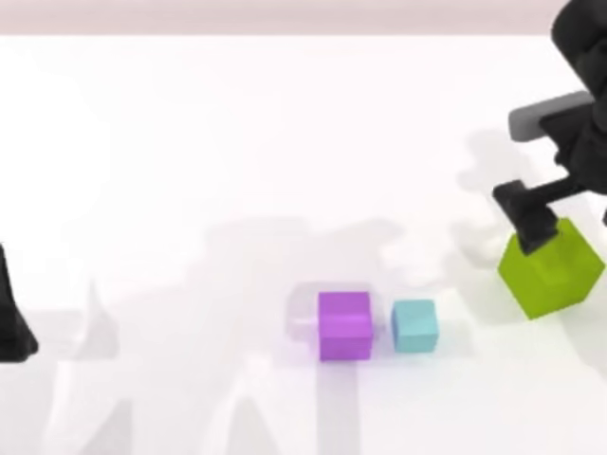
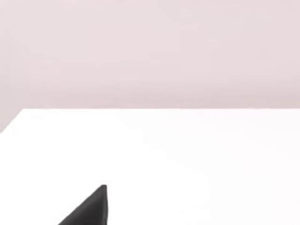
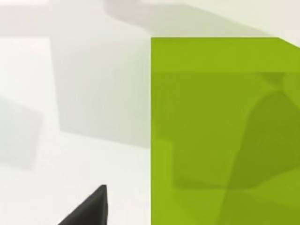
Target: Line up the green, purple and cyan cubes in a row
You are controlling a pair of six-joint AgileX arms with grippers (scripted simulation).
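The right end effector was positioned at the upper left edge of the green cube, at the tabletop's right side; whether its fingers were apart or clamped could not be told. The purple cube sat near centre, with the cyan cube just beside it on the right, not touching. The left arm was parked at the left edge, its end effector partly in view.

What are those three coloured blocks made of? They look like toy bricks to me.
Hard to say for sure. The green cube, purple cube and cyan cube all show flat, even colour with no shine, grain or seams, so a matte plastic or painted finish is the likeliest guess. The right gripper is at the green one.
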